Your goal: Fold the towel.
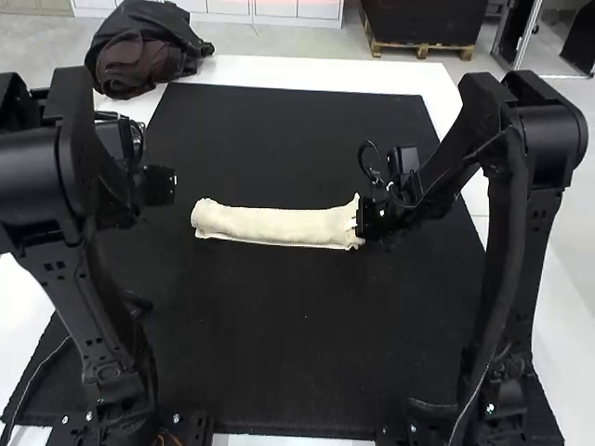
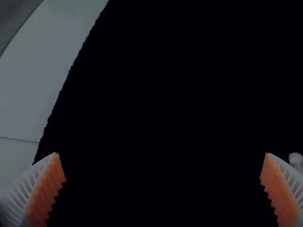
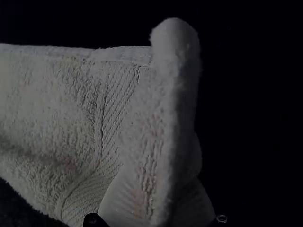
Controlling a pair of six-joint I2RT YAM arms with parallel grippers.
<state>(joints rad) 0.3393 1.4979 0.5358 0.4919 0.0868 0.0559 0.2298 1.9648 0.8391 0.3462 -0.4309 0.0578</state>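
Observation:
A cream towel (image 1: pixel 274 226) lies as a long narrow folded strip across the middle of the black mat. At its right end is the right gripper (image 1: pixel 364 219). Seen from the right wrist, the right gripper (image 3: pixel 158 201) is closed on the towel's end (image 3: pixel 173 94), which stands up as a pinched ridge between the white fingers, while the rest of the towel (image 3: pixel 61 109) stretches away from it. The left gripper (image 1: pixel 160 185) is apart from the towel, near its left end. In the left wrist view the left gripper (image 2: pixel 163 168) is wide open over bare mat.
The black mat (image 1: pixel 270 362) covers most of the white table (image 1: pixel 307 71). A dark bag or garment (image 1: pixel 144 51) rests at the table's far left corner. Both arms stand at the near side, left and right.

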